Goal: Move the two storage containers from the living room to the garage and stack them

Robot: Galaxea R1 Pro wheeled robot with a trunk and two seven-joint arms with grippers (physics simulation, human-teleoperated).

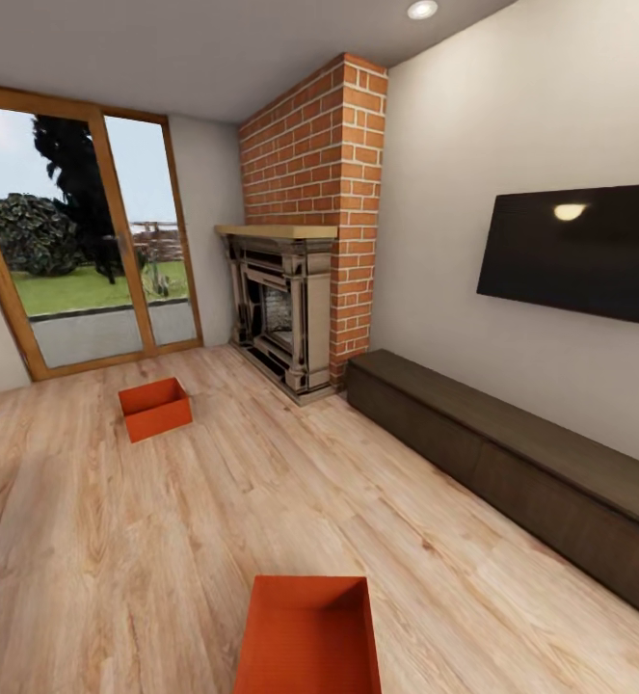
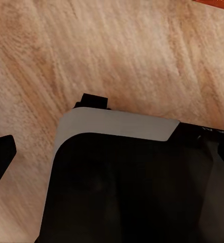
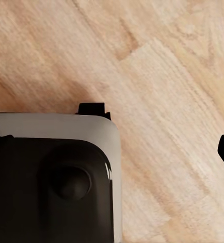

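Hanging over the wood floor [image 3: 173, 76], both wrist cameras see robot body; gripper states cannot be told. One orange container [image 1: 307, 636] lies well before the brick fireplace [image 1: 290, 308]; the second container [image 1: 155, 408] lies nearer it, toward the glass door [image 1: 78, 241].

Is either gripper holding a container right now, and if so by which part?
Nothing is held. Both storage containers sit on the wood floor: the near container and the far container by the glass door.
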